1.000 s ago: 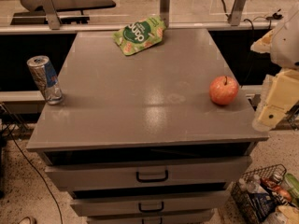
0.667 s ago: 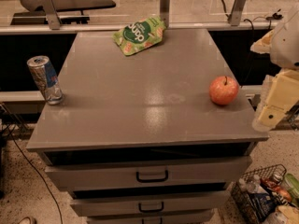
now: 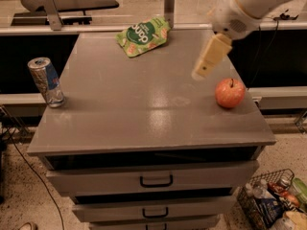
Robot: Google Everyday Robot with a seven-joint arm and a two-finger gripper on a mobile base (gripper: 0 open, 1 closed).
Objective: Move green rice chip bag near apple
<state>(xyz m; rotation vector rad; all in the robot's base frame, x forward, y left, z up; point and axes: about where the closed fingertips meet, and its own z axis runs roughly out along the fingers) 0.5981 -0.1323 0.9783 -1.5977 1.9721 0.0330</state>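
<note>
The green rice chip bag [image 3: 143, 35] lies flat at the far edge of the grey cabinet top [image 3: 144, 104], left of the middle. The red-orange apple [image 3: 230, 92] stands near the right edge, closer to the front. My gripper [image 3: 202, 68] hangs over the cabinet top, just above and left of the apple and well to the right of the bag, pointing down and to the left. It holds nothing that I can see. The white arm [image 3: 244, 6] comes in from the upper right.
A silver-blue drink can [image 3: 46, 82] stands near the left edge. The cabinet has drawers with dark handles [image 3: 156, 181] in front. A wire basket of items [image 3: 273, 205] sits on the floor at the lower right. A rail with metal posts [image 3: 169, 1] runs behind the cabinet.
The arm has swung from beside the cabinet's right edge to over the top, now up and left of the apple. The view has not shifted. Bag, apple and can have not moved.
</note>
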